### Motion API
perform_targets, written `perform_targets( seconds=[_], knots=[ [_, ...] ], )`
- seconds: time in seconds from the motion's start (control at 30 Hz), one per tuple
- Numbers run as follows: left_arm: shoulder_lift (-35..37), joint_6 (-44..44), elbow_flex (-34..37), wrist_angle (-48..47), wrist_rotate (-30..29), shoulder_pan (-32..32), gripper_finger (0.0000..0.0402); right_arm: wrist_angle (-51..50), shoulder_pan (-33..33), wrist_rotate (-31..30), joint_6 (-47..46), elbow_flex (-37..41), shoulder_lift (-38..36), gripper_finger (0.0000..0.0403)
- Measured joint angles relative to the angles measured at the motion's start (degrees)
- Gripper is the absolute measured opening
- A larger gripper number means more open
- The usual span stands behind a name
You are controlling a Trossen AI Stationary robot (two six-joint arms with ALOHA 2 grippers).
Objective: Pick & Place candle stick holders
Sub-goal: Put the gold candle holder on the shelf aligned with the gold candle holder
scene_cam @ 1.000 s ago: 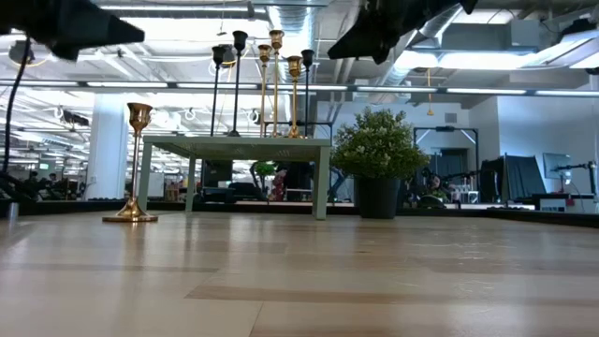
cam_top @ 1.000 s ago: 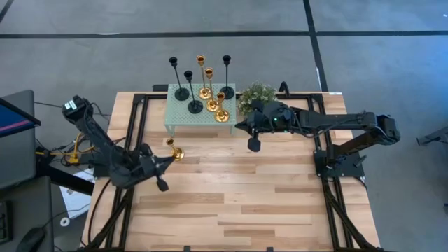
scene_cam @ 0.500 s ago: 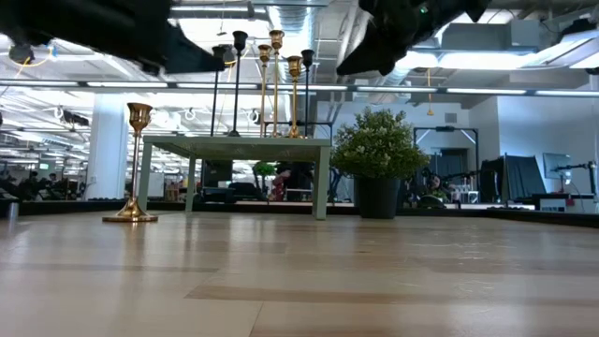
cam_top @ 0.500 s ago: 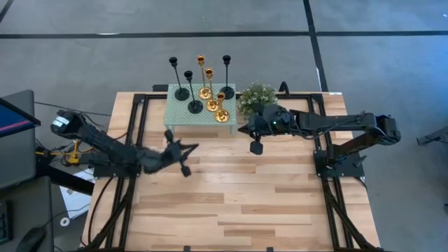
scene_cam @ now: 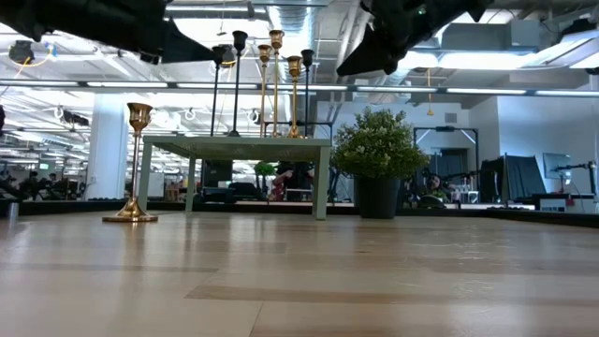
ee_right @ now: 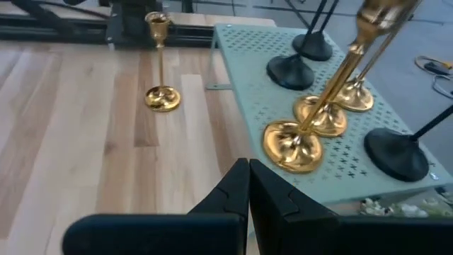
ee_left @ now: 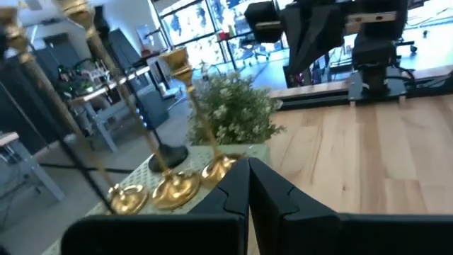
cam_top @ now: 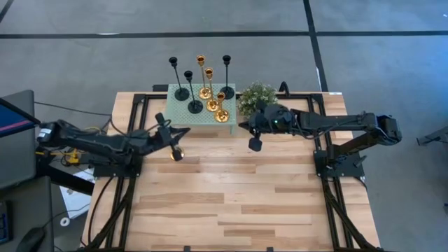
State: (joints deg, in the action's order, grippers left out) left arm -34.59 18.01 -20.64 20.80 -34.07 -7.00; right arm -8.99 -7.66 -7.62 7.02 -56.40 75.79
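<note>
Workbench of pale wooden planks [cam_top: 231, 196] seen from above, with two dark robot arms. At the far edge stands a small mint-green table with a perforated top [cam_top: 183, 117]. On it are six slim metal candle stick holders: three matte black ones [cam_top: 194, 106] and three shiny gold ones [cam_top: 221, 115], clustered close together. A fourth shiny gold holder [ee_right: 161, 97] stands upright on the wood, just in front of the little table's left corner. The left gripper [cam_top: 161, 120] hovers near that lone holder, its fingers pressed together and holding nothing. A bushy green potted plant [cam_top: 256, 94] sits just right of the little table. The right gripper [cam_top: 255, 144] hangs in front of the plant, fingers also pressed together and empty.
</note>
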Motion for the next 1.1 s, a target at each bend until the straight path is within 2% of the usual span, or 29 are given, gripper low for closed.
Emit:
perform_targets(
  seconds=[0.17,0.33,0.43,0.57,0.7,0.8,0.97,1.1],
  knots=[
    [4.5,-2.7,0.0,-9.5,7.9,5.9,0.0003,2.2,0.0,0.0,-0.6,0.0,0.0,0.0],
    [5.0,-3.3,0.0,-11.0,17.1,14.4,0.0005,2.5,0.0,0.0,-2.4,0.0,0.0,0.0],
    [5.0,-2.7,-2.1,-15.9,21.8,20.5,0.0005,3.0,0.0,0.0,-3.2,0.0,0.0,0.0],
    [4.9,-1.8,-6.4,-23.0,25.7,28.6,0.0005,3.9,0.2,0.0,-3.9,0.0,0.4,0.0],
    [6.9,-1.8,-8.1,-25.5,27.2,34.2,0.0005,4.0,0.2,0.0,-4.1,0.0,0.4,0.0],
    [9.9,-2.5,-8.1,-30.2,28.2,36.1,0.0005,4.3,0.2,0.0,-4.1,0.0,0.4,0.0],
    [17.5,-8.3,-8.1,-42.6,29.0,35.6,0.0005,4.3,0.0,0.0,-4.0,0.0,0.4,0.0],
    [24.5,-10.7,-8.1,-47.2,33.2,34.7,0.0005,4.5,-0.5,0.0,-4.0,0.0,0.4,0.0]
  ],
)
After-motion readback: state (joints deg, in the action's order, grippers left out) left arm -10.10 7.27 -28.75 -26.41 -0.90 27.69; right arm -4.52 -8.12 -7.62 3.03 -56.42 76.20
